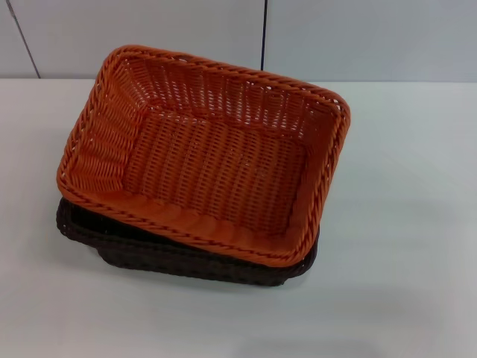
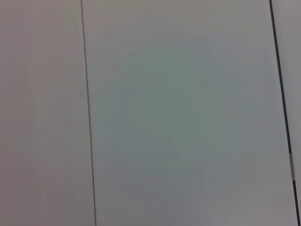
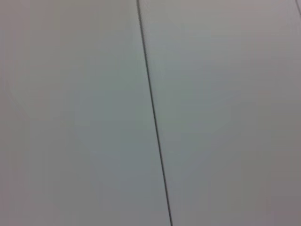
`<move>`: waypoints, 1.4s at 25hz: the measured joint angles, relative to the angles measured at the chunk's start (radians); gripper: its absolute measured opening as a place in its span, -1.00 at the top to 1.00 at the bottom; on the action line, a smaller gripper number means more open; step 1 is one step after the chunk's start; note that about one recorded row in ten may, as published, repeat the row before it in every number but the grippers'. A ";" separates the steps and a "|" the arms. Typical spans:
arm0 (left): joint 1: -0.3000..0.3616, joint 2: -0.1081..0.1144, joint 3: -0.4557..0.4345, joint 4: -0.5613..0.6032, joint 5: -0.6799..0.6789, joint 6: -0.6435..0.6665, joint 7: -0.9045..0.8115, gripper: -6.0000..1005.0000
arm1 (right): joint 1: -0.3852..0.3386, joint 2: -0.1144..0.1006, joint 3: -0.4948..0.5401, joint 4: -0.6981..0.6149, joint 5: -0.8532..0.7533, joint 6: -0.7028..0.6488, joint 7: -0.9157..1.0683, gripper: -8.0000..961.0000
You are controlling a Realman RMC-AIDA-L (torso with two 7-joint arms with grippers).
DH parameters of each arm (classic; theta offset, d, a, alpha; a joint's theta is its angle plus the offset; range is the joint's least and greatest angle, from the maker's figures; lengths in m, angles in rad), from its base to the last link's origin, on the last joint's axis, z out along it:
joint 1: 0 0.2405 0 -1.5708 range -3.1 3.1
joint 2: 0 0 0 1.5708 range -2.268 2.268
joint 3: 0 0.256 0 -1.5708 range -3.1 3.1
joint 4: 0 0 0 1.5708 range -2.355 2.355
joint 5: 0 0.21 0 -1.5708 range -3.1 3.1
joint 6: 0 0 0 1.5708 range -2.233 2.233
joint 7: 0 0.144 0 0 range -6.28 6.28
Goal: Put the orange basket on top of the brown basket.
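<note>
In the head view the orange basket (image 1: 209,153) rests on top of the brown basket (image 1: 149,250), nested in it and turned a little askew. Only the brown basket's near rim and near side show below the orange one. The orange basket is empty. Neither gripper nor arm shows in the head view. The left wrist view and the right wrist view show only pale wall panels with thin dark seams, and no basket or fingers.
The baskets stand on a white table (image 1: 402,246). A pale panelled wall (image 1: 358,37) with a dark vertical seam (image 1: 264,33) rises behind the table's far edge.
</note>
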 joint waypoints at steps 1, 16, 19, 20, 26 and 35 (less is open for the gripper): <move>-0.007 0.000 -0.002 0.017 0.000 0.000 -0.014 -0.39 | 0.010 0.000 -0.006 0.052 0.002 0.027 0.040 -0.24; -0.033 0.001 -0.003 0.054 0.001 0.001 -0.032 -0.39 | 0.125 0.000 -0.071 0.275 0.069 0.141 0.063 -0.24; -0.035 0.002 -0.004 0.054 0.003 0.000 -0.050 -0.39 | 0.127 0.000 -0.072 0.293 0.077 0.145 0.063 -0.24; -0.036 0.002 -0.004 0.055 0.004 -0.001 -0.058 -0.39 | 0.128 0.001 -0.072 0.300 0.080 0.147 0.063 -0.24; -0.056 0.004 -0.002 0.088 0.006 0.001 -0.088 -0.39 | 0.133 0.001 -0.085 0.322 0.098 0.149 0.063 -0.24; -0.064 0.003 0.000 0.099 0.008 0.001 -0.089 -0.39 | 0.140 0.001 -0.093 0.334 0.098 0.150 0.064 -0.24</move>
